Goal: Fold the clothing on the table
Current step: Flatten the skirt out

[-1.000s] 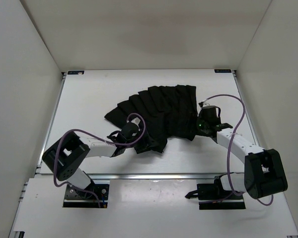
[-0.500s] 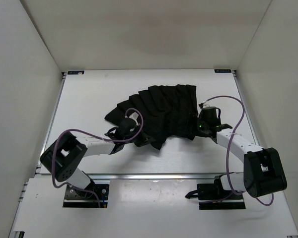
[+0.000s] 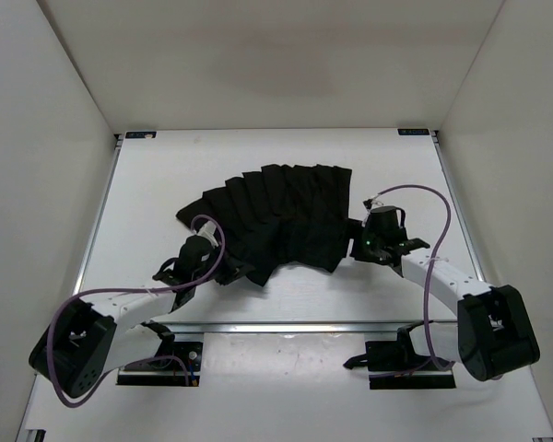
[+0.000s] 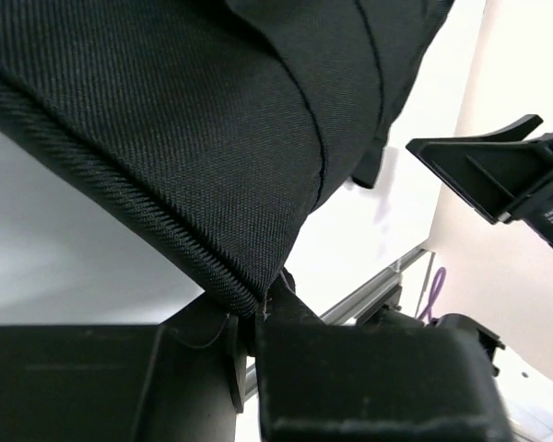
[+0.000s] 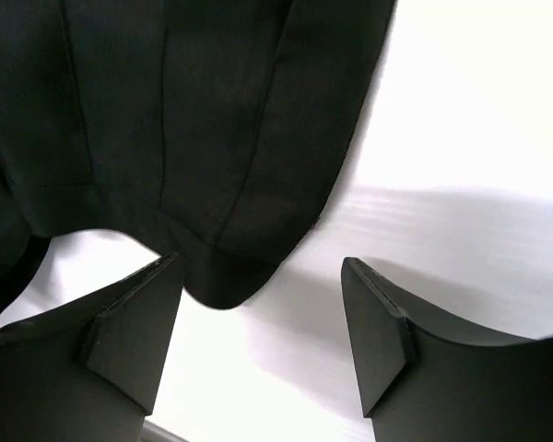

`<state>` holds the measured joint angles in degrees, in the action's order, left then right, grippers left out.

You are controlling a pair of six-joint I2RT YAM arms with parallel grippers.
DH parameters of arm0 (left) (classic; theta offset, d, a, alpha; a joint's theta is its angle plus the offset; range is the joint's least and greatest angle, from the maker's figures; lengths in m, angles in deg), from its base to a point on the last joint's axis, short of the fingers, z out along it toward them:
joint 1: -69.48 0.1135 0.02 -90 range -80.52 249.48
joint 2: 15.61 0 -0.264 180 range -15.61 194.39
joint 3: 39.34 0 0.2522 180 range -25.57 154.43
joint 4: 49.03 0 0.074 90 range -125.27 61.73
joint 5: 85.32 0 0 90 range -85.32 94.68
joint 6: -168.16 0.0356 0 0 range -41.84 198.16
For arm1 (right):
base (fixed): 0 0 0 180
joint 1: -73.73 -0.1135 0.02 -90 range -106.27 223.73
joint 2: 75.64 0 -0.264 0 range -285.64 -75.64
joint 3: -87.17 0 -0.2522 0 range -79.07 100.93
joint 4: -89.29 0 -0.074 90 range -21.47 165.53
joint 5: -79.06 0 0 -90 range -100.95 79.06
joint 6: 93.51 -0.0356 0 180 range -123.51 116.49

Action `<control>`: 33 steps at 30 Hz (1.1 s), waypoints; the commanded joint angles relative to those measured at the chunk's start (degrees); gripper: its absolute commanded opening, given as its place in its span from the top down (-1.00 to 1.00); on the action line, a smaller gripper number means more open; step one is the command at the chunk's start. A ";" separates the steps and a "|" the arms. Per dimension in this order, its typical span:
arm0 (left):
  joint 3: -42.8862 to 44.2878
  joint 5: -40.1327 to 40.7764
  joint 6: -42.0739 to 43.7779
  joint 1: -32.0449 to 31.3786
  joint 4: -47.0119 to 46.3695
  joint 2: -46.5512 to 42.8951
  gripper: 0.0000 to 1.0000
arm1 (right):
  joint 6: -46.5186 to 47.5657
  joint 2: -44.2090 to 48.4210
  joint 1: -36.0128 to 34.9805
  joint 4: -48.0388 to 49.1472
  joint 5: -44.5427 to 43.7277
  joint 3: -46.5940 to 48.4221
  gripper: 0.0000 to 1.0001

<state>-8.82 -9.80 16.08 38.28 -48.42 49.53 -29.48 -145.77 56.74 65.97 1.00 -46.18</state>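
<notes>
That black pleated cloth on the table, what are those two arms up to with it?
Two robot arms are working on folding the clothing, a black pleated garment fanned out on the white table. The left gripper is shut on the near hem, pinching its edge. The right gripper is open at the garment's right corner, with the tip of the fabric lying between its fingers, not yet gripped.

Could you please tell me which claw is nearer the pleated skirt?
Left. The left claw is pinched on the hem of the pleated skirt; the right claw stands open around a corner, not touching it.
</notes>
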 commanded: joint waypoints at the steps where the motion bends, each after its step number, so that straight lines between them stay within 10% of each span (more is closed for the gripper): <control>1: -1.81 -0.72 1.00 1.31 -0.04 -3.09 1.00 | -2.50 0.08 -1.89 2.88 2.90 -1.59 -0.33; 15: -7.08 -0.55 0.56 4.13 0.93 -9.95 1.00 | -7.59 -8.97 -5.41 11.66 8.88 -4.06 -0.18; 18: -7.17 -0.72 0.47 4.39 1.10 -10.74 1.00 | -7.69 -12.74 -5.42 12.72 10.46 -2.13 0.39; 19: -7.26 -0.81 0.47 4.48 1.19 -11.44 1.00 | -7.86 -13.10 -5.07 12.38 10.55 -1.16 0.97; 23: -5.78 -2.47 2.48 7.63 3.47 -12.76 1.00 | -2.34 -12.32 -3.84 4.66 8.80 3.93 1.00; 33: 28.32 -15.22 13.05 22.76 22.11 -13.55 1.00 | 8.92 8.32 8.11 -18.64 16.16 32.32 1.00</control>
<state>12.03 -20.54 26.15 60.09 -30.04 39.06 -25.79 -144.72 62.55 53.88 13.94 -21.33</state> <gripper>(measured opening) 0.135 0.020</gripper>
